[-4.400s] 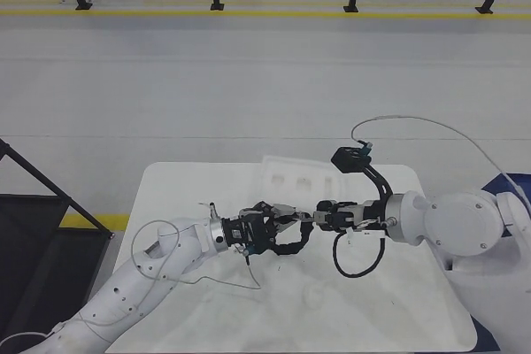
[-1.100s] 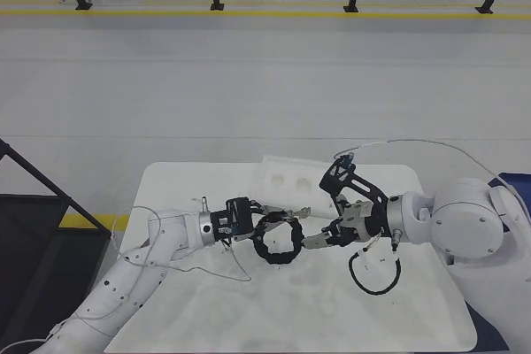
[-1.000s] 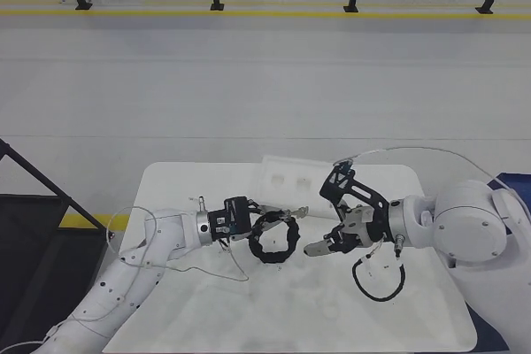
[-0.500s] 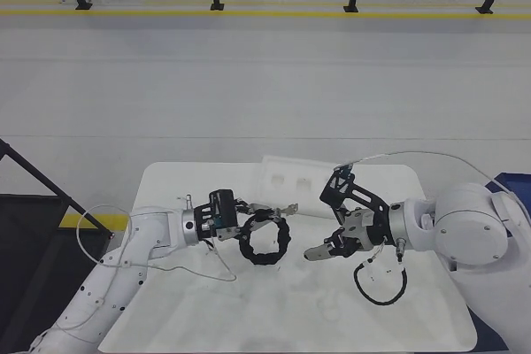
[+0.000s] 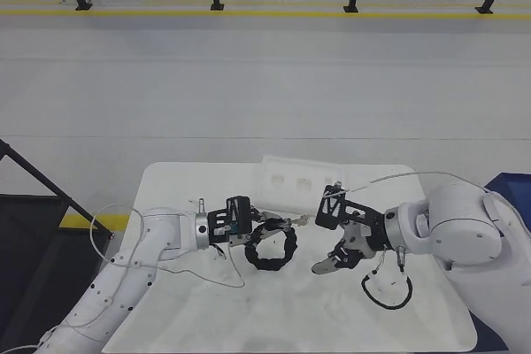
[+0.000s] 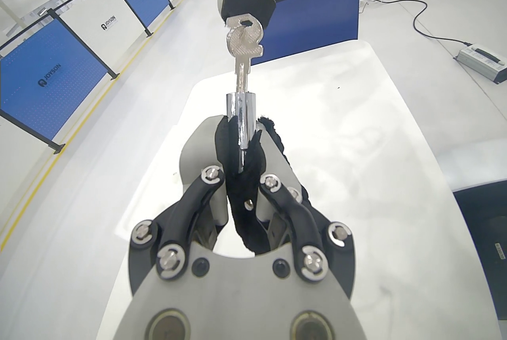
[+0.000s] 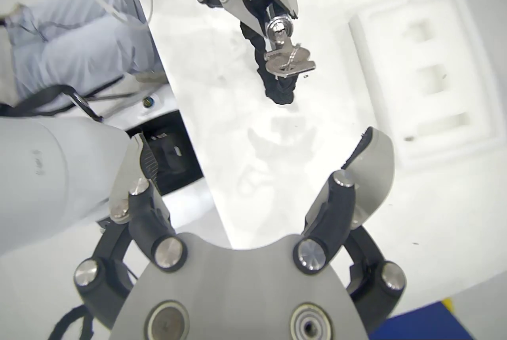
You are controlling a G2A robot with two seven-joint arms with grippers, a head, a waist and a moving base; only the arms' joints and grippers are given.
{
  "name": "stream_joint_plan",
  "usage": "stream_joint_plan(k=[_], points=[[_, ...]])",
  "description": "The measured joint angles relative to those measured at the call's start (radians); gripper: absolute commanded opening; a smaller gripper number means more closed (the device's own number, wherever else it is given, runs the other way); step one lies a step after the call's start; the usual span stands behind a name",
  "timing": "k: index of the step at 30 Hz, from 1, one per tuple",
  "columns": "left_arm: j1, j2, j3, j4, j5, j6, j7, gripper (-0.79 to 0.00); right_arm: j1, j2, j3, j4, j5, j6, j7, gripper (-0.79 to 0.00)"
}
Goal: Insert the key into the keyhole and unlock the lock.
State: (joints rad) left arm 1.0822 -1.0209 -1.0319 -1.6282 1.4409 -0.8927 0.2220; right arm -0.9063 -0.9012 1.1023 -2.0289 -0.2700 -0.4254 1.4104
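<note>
The key is sitting with its blade in the keyhole of the lock, and its flat head is sticking out of the chrome cylinder on the end turned away from the left tool. The lock is being held above the bench, on the robot's side of the white foam tray and near that tray's front edge. The left tool is pressing its fingers together on the black sleeved end just behind the cylinder. The lock's cable loop is drooping below the left tool, further from the tray; whether it is touching the bench cannot be told. The right tool is hovering on the same side of the tray, facing the key's head. Its fingers are spread wide apart and gripping nothing. The key is lying beyond its fingertips rather than between them.
</note>
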Motion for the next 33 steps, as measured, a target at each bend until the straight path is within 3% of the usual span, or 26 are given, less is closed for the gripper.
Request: stream_joint_plan(k=[5, 13, 14, 16, 17, 18, 23, 29, 33], points=[[-0.007, -0.004, 0.014, 0.012, -0.011, -0.013, -0.002, -0.785, 0.047, 0.018, -0.089, 0.003, -0.118, -0.128, -0.144, 0.000], [-0.025, -0.011, 0.037, 0.046, -0.044, -0.039, -0.017, -0.785, 0.065, 0.042, -0.123, 0.008, -0.274, -0.308, -0.324, 0.000], [-0.027, -0.012, 0.039, 0.050, -0.048, -0.042, -0.018, -0.785, 0.064, 0.044, -0.125, 0.009, -0.290, -0.322, -0.337, -0.102], [-0.031, -0.014, 0.042, 0.054, -0.053, -0.046, -0.021, -0.785, 0.063, 0.046, -0.130, 0.009, -0.316, -0.338, -0.354, -0.179], [-0.033, -0.014, 0.043, 0.056, -0.054, -0.048, -0.023, -0.785, 0.062, 0.048, -0.131, 0.008, -0.330, -0.348, -0.363, -0.252], [-0.034, -0.014, 0.044, 0.058, -0.055, -0.050, -0.024, -0.785, 0.062, 0.049, -0.131, 0.008, -0.340, -0.354, -0.370, -0.379], [-0.038, -0.015, 0.045, 0.066, -0.061, -0.057, -0.027, -0.785, 0.049, 0.051, -0.126, 0.001, -0.395, -0.377, -0.415, -0.477], [-0.039, -0.017, 0.045, 0.069, -0.065, -0.060, -0.028, -0.785, 0.031, 0.055, -0.116, 0.003, -0.432, -0.362, -0.450, -0.539], [-0.039, -0.017, 0.044, 0.070, -0.066, -0.060, -0.027, -0.785, 0.021, 0.056, -0.109, 0.001, -0.453, -0.341, -0.479, -0.714]])
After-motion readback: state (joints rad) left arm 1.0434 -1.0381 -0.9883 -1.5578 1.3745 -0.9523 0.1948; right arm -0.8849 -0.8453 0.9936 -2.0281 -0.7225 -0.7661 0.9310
